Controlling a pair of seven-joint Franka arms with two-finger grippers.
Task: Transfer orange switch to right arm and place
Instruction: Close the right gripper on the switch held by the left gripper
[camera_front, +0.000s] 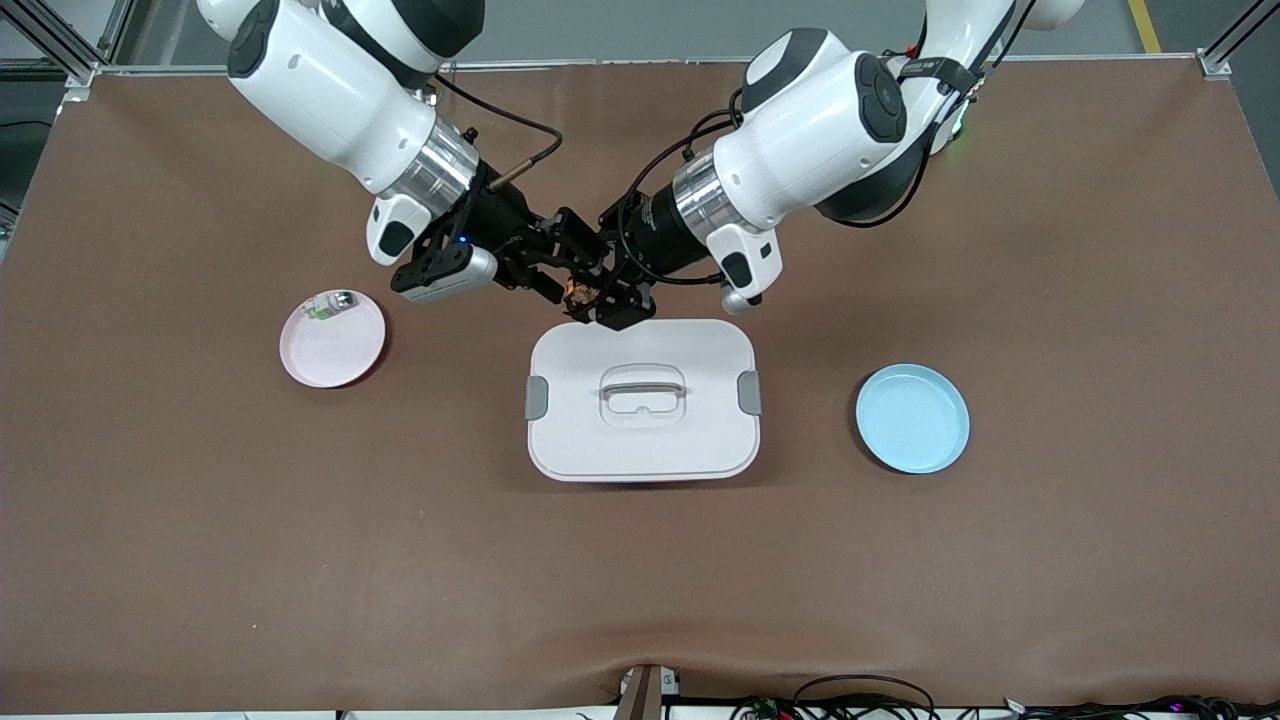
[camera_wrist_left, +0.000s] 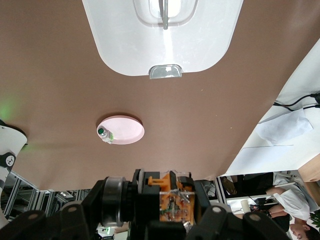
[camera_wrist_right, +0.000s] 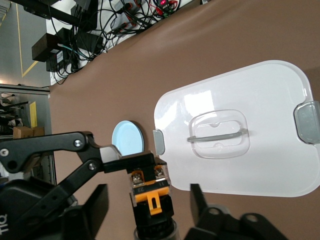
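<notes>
The orange switch (camera_front: 580, 293) is a tiny black and orange piece held in the air over the farther edge of the white lidded container (camera_front: 642, 400). My left gripper (camera_front: 608, 298) is shut on its orange and clear end, which also shows in the left wrist view (camera_wrist_left: 175, 200). My right gripper (camera_front: 555, 272) is open. In the right wrist view its fingers (camera_wrist_right: 97, 205) stand apart on either side of the switch's black body (camera_wrist_right: 150, 197) without touching it.
A pink plate (camera_front: 333, 345) toward the right arm's end holds a small whitish-green and silver piece (camera_front: 330, 303). A light blue plate (camera_front: 912, 418) lies toward the left arm's end. The container's lid has a handle (camera_front: 640, 385) and grey clips.
</notes>
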